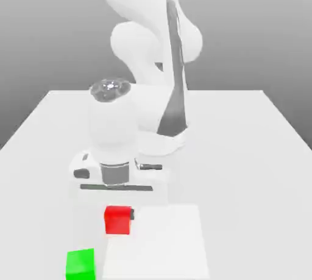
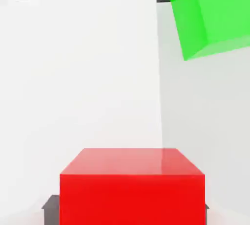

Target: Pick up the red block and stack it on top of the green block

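As one white robotic arm (image 1: 137, 114) bends over a pale tabletop (image 1: 244, 163), we count two blocks, one red and one green. We see the gripper (image 2: 126, 204) clenched on the red block (image 1: 117, 220), its two dark fingertips (image 2: 52, 210) set against opposite sides of the cube. We cannot tell whether the red block touches the surface beneath it. We find the green block (image 1: 81, 265) apart from it, nearer the camera and farther toward the exterior view's left, with nothing stacked on top.

We note plain, matte faces and straight edges on both cubes, the red one squared to the gripper and the green one turned at a slight angle to it. We make out one flat, white four-sided panel (image 1: 161, 248), smooth and unmarked, which the red block overlaps in the exterior view. On the arm, we observe rounded, smooth white casings, one long dark grey strip (image 1: 177, 66) and one glossy, dark round cap (image 1: 110, 89) above the hand.
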Available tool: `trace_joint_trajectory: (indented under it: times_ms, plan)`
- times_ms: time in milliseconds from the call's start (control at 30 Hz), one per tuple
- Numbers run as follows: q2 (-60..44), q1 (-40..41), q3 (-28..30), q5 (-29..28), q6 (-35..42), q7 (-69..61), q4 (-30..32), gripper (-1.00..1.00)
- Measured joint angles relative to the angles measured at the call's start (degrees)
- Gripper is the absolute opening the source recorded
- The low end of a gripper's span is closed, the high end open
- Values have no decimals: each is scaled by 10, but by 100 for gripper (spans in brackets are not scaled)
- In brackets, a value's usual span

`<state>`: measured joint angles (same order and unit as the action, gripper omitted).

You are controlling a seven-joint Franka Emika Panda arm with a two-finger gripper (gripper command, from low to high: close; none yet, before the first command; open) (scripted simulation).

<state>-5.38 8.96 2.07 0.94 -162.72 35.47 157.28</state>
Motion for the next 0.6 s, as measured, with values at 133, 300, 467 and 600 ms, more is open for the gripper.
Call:
trace_joint_trajectory:
  times_ms: [133, 300, 467, 600]
  plan:
    - [24, 4, 4, 2, 52, 51, -27, -100]
    - [-5, 7, 16, 12, 98, 165, -103, -100]
    - [-39, 3, 36, 15, 143, 288, -182, -100]
    - [-95, 3, 42, 25, 122, 331, -215, -100]
